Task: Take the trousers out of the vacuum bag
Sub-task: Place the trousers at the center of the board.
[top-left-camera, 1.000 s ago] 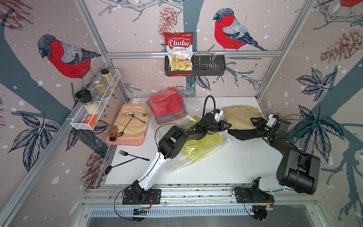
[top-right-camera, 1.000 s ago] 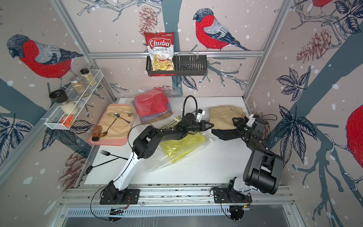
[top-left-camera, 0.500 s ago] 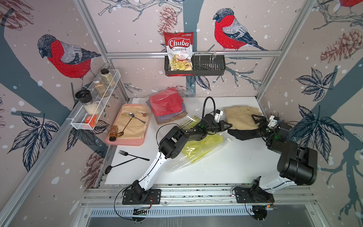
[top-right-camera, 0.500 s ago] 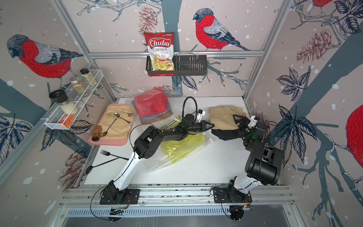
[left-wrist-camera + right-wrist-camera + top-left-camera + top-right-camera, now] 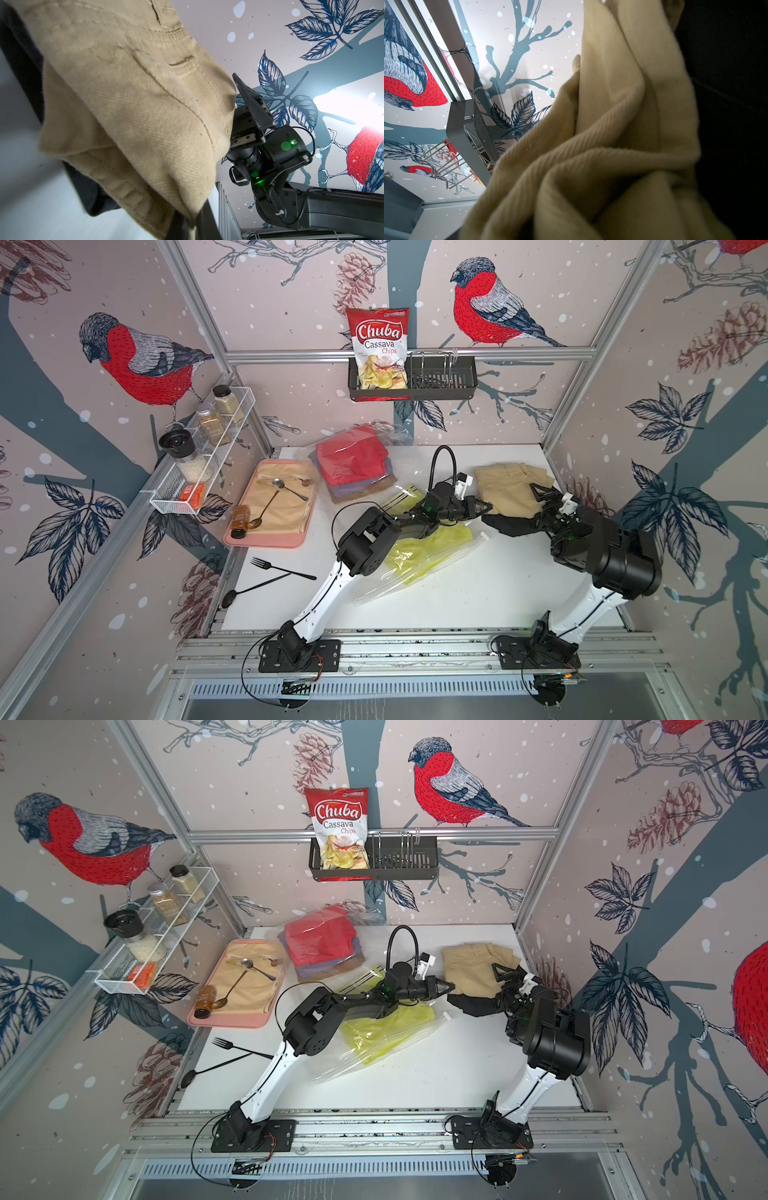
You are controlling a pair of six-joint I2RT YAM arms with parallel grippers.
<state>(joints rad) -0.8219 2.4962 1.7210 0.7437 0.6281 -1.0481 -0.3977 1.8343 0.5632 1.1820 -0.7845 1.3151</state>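
The chips packet point(image 5: 379, 349) reads "Chuba Cassava Chips".

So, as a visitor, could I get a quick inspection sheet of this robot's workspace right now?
surface: white table, no spills seen.
job's things: tan trousers lie on black trousers at the right; yellow trousers inside the clear vacuum bag; red trousers top a folded stack at the back.
clutter: pink tray holding spoons and a brown bottle; black fork and black spoon at the left edge.
fingers: left fingers shut on the tan trousers' edge; right fingers open beside them.
cables: black cable arches above the left fingers; no snag seen.
surroundings: bird-print walls; chips packet in a black wall basket; wire shelf of spice jars.
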